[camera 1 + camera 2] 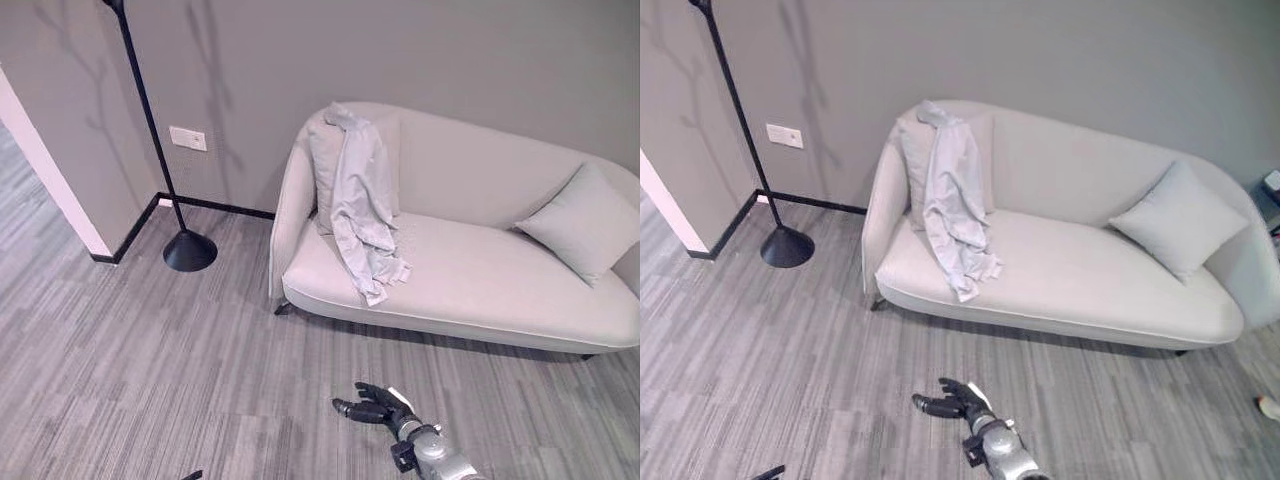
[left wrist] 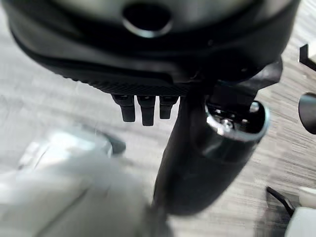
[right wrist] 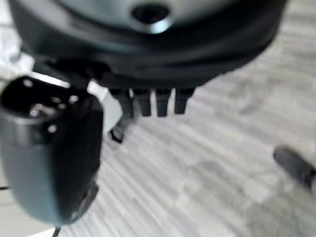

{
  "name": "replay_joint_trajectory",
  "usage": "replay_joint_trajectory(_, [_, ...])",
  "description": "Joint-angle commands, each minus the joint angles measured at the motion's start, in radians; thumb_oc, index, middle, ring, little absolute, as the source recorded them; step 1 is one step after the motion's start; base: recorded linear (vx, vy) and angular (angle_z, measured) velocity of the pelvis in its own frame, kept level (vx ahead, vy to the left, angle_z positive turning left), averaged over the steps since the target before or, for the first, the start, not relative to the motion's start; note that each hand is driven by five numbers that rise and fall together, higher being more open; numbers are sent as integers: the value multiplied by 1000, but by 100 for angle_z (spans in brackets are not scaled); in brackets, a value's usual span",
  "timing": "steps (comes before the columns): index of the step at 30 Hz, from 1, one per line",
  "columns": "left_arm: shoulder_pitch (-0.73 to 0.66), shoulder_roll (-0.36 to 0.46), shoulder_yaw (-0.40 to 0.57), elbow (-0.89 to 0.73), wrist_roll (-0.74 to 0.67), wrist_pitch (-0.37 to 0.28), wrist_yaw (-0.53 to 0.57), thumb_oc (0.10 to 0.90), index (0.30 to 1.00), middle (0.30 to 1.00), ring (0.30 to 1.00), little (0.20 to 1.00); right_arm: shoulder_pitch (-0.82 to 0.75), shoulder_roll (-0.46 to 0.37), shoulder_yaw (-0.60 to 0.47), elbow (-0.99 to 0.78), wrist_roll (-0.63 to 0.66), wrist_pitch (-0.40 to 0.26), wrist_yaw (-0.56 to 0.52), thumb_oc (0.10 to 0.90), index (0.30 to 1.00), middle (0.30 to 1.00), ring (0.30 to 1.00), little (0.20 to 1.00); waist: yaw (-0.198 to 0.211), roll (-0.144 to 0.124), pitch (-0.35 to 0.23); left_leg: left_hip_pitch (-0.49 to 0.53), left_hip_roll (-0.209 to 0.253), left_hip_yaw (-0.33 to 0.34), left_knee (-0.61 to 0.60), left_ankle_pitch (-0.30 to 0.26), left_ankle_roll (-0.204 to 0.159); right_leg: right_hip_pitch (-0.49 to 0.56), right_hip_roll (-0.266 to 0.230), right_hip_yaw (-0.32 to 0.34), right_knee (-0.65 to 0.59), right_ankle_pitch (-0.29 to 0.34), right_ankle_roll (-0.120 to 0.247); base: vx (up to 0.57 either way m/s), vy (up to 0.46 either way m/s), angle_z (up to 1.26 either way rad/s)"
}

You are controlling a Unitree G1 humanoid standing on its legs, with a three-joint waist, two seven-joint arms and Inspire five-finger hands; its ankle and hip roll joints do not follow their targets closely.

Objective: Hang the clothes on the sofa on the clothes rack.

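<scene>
You are at the very start of this job — nothing is in hand yet, and the first step, reaching the garment, is still to be made. The pale grey shirt (image 1: 362,205) hangs over the backrest at the left end of the sofa (image 1: 480,290), its top draped on the back edge and its lower part trailing down onto the seat cushion, close to the front edge. A loose cushion (image 1: 582,222) leans at the far right end, well apart from the shirt. The clothes rack (image 1: 160,150) stands to the left of the sofa by the wall corner, a thin black pole on a round black base, with bare floor (image 1: 150,360) between it and the sofa arm. Your right hand (image 1: 378,404) hovers low over the floor in front of the sofa, empty, its fingers (image 3: 150,103) loosely bent and gripping nothing. Your left hand (image 2: 197,148) is also empty above the floor, its fingers (image 2: 143,108) relaxed and unclenched. The next move calls for closing in on the sofa's left end and lifting a hand up to the shirt — I would judge the upper part on the backrest the better place to take hold, since the cloth will slide off as one piece from there.
</scene>
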Motion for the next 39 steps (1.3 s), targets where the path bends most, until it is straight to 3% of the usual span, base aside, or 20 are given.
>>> replay_joint_trajectory(1, [-54,-3,-15,-39,-7,-26,14,800,900,900,900,900,-27,-72,-20,-149,-15,-72,-25,800,900,900,900,900,10,33,38,-74,184,55,12,337,1,-15,-68,21,87,-102,25,206,-489,5])
replay_joint_trajectory(3, [-47,-6,-25,-84,1,-29,6,800,900,900,900,900,-14,-105,-16,-226,-28,-72,-19,800,900,900,900,900,14,26,54,-116,175,137,75,303,22,26,-57,4,50,-112,5,131,-314,19])
replay_joint_trajectory(5, [-41,-3,-46,-122,23,-39,6,800,900,900,900,900,-23,-140,-22,-291,-71,-72,-27,800,900,900,900,900,30,30,66,-203,66,131,131,226,29,60,-56,6,24,-120,5,101,-134,32])
replay_joint_trajectory(6, [-41,-3,-46,-122,23,-39,6,800,900,900,900,900,-23,-140,-22,-291,-71,-71,-27,800,900,900,900,900,27,29,62,-208,63,129,130,229,30,55,-58,4,23,-119,6,165,-43,35])
replay_joint_trajectory(7, [-35,-4,-49,-147,13,-42,6,800,900,900,900,900,-62,-161,-36,-324,-163,-56,-77,800,900,900,900,900,41,37,57,-242,0,174,31,184,32,82,-54,-18,-6,-133,14,113,-11,19])
replay_joint_trajectory(8, [-35,-4,-49,-147,13,-42,6,800,900,900,900,900,-62,-161,-36,-324,-163,-55,-77,800,900,900,900,900,41,36,57,-241,0,174,30,184,32,82,-54,-18,-6,-133,14,250,23,6])
replay_joint_trajectory(10, [-27,-20,-46,-146,4,-43,31,800,900,900,900,900,-127,-158,-78,-332,-252,-43,-186,800,900,900,900,900,73,69,43,-308,-35,266,-152,275,11,117,-25,-51,-35,-152,17,234,72,19])
replay_joint_trajectory(12, [-28,-29,-45,-137,-10,-39,50,800,900,900,900,900,-195,-151,-92,-272,-284,-32,-253,800,900,900,900,900,96,84,42,-339,-50,300,-204,301,9,138,-10,-68,-32,-167,12,309,112,6])
replay_joint_trajectory(13, [-7,-40,-29,-103,-18,-28,55,800,900,900,900,900,-249,-132,-87,-220,-317,-19,-291,800,900,900,900,900,102,92,22,-296,-55,298,-225,281,35,174,-2,-69,-16,-201,21,338,127,10])
replay_joint_trajectory(14, [-7,-40,-29,-103,-18,-28,55,800,900,900,900,900,-249,-132,-86,-220,-317,-19,-291,800,900,900,900,900,101,92,23,-297,-55,297,-223,280,35,175,-2,-69,-16,-201,21,467,185,33])
replay_joint_trajectory(17, [-1,-20,10,-74,-28,-25,70,800,900,900,900,900,-286,-111,-88,-221,-345,-13,-318,800,900,900,900,900,128,37,-3,-297,-97,310,-124,213,73,204,-60,-72,48,-209,45,489,229,30])
replay_joint_trajectory(19, [-5,-6,-5,-83,22,-29,77,800,900,900,900,900,-293,-115,-100,-215,-362,-16,-325,800,900,900,900,900,135,18,-17,-270,-120,318,-132,185,93,191,-89,-77,109,-180,73,368,291,19])
replay_joint_trajectory(20, [-22,16,-74,-130,98,-34,72,800,900,900,900,900,-328,-115,-103,-178,-376,-17,-340,800,900,900,900,900,129,13,-8,-219,-155,313,-156,143,130,106,-134,-74,315,-63,128,393,385,16])
replay_joint_trajectory(21, [-25,23,-92,-143,116,-35,71,800,900,900,900,900,-345,-115,-101,-164,-387,-13,-347,800,900,900,900,900,123,21,1,-200,-162,307,-162,131,143,67,-152,-73,402,-13,146,289,308,22])
replay_joint_trajectory(23, [-26,22,-91,-143,116,-35,71,800,900,900,900,900,-346,-115,-100,-164,-387,-14,-347,800,900,900,900,900,123,23,-2,-204,-160,307,-163,133,143,63,-149,-72,400,-10,145,138,110,84])
replay_joint_trajectory(24, [-57,32,-140,-167,114,-39,87,800,900,900,900,900,-427,-101,-88,-94,-403,0,-411,800,900,900,900,900,99,77,54,-129,-147,254,-185,107,168,-115,-153,-67,614,4,139,284,124,50])
replay_joint_trajectory(26, [-67,32,-153,-172,111,-40,94,800,900,900,900,900,-441,-100,-78,-90,-410,7,-422,800,900,900,900,900,87,82,66,-112,-148,221,-200,109,158,-153,-129,-67,549,-38,111,194,27,25])
replay_joint_trajectory(28, [-76,26,-180,-181,112,-44,93,800,900,900,900,900,-469,-118,-46,-56,-421,15,-434,800,900,900,900,900,75,74,90,-102,-154,185,-208,107,131,-144,-122,-51,323,-84,89,89,-127,76])
replay_joint_trajectory(31, [-32,24,-166,-175,115,-47,102,800,900,900,900,900,-458,-73,-37,36,-384,24,-442,800,900,900,900,900,116,29,64,-110,-173,156,-225,100,110,-35,-90,-51,66,-95,67,95,-167,118])
replay_joint_trajectory(39, [-11,-21,-179,-102,79,-38,106,800,900,900,900,900,-468,44,61,282,-352,28,-404,800,900,900,900,900,152,43,49,-150,-155,84,-273,152,78,6,-53,-89,-43,-72,50,13,-57,30])
